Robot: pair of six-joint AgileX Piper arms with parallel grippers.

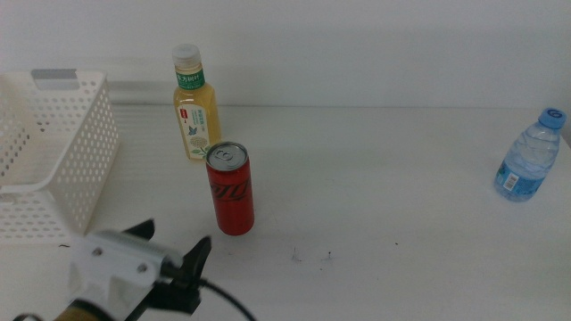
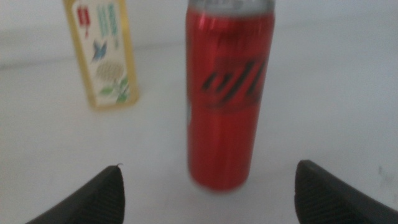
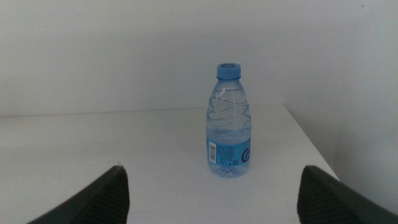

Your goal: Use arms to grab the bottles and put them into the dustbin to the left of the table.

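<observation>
A slim red can (image 1: 230,189) stands upright near the table's middle, and a yellow tea bottle (image 1: 195,104) with a white cap stands just behind it. My left gripper (image 1: 174,242) is low at the front left, open, a short way in front of the can and not touching it. In the left wrist view the red can (image 2: 229,93) fills the space ahead of the spread jaws, with the tea bottle (image 2: 106,53) beyond. A clear blue-capped water bottle (image 1: 529,156) stands far right. The right wrist view shows that water bottle (image 3: 228,122) ahead of my open right gripper (image 3: 211,186).
The white perforated dustbin (image 1: 53,152) sits at the left edge of the table (image 1: 393,214). A few dark specks (image 1: 308,257) lie on the white tabletop in front of the can. The right arm is outside the middle view.
</observation>
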